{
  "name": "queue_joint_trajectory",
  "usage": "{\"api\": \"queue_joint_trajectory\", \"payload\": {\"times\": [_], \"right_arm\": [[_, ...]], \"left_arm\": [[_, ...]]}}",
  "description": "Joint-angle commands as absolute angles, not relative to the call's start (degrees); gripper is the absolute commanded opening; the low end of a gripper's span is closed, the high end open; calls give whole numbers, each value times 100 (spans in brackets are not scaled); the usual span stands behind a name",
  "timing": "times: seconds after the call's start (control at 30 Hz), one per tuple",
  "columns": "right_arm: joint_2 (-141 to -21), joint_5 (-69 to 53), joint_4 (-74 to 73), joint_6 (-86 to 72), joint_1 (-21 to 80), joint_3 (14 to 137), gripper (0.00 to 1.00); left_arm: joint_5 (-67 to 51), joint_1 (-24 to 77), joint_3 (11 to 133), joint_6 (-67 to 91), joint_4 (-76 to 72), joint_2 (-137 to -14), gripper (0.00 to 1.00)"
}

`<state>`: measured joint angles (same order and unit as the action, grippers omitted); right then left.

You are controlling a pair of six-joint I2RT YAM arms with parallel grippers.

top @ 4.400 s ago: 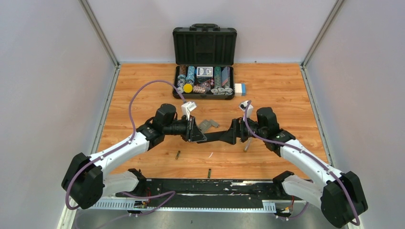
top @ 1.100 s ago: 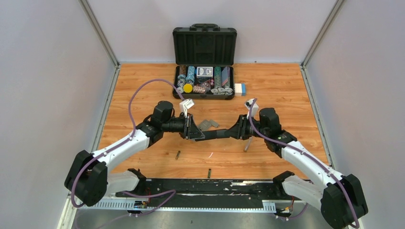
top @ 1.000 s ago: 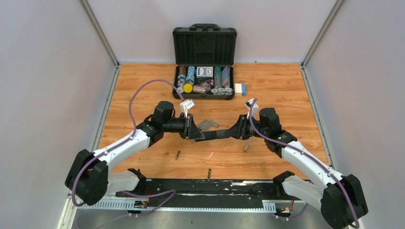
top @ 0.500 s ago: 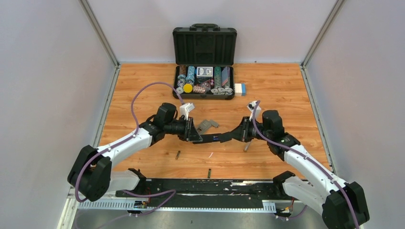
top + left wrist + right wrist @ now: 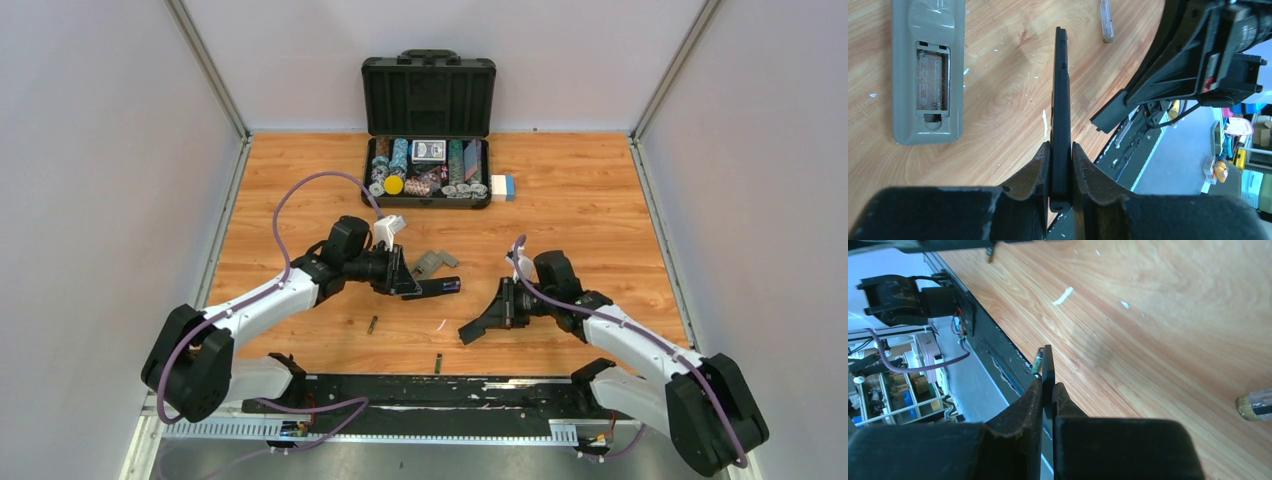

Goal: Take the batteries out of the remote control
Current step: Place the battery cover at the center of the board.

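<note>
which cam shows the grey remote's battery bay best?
Left wrist: the grey remote lies back-up, cover off, bay in full view and looking empty. Top external shows it only small and distant; right wrist doesn't show it at all.

chip case (image 5: 428, 160) behind, batteries (image 5: 371, 325) in front

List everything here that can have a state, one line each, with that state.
left gripper: shut on the black remote
black remote: held edge-on between the fingers
right gripper: shut on the cover
cover: apart from both remotes, clamped edge-on
grey remote: lying back-up, compartment open and empty
case: lid open
batteries: two loose on the table, the other nearer the bases
</note>
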<state>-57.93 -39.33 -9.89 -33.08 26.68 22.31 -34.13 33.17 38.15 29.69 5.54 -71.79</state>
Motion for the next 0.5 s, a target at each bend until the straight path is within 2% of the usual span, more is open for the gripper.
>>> {"api": "queue_joint_trajectory", "payload": {"times": [0.0, 0.27, 0.43, 0.47], "right_arm": [[-6129, -3783, -959, -3475, 2837, 2087, 0], [-6476, -3294, -1026, -3433, 3075, 2137, 2], [-6454, -2875, -1279, -3389, 3223, 2246, 21], [-6451, -2825, -1349, -3384, 3276, 2275, 29]], "left_arm": [[-3486, 3288, 3924, 2970, 373, -7032, 0], [-3696, 3296, 3829, 3030, 298, -7069, 0], [-3834, 3296, 3693, 3148, 126, -7154, 0], [-3839, 3296, 3619, 3230, 47, -7154, 0]]}}
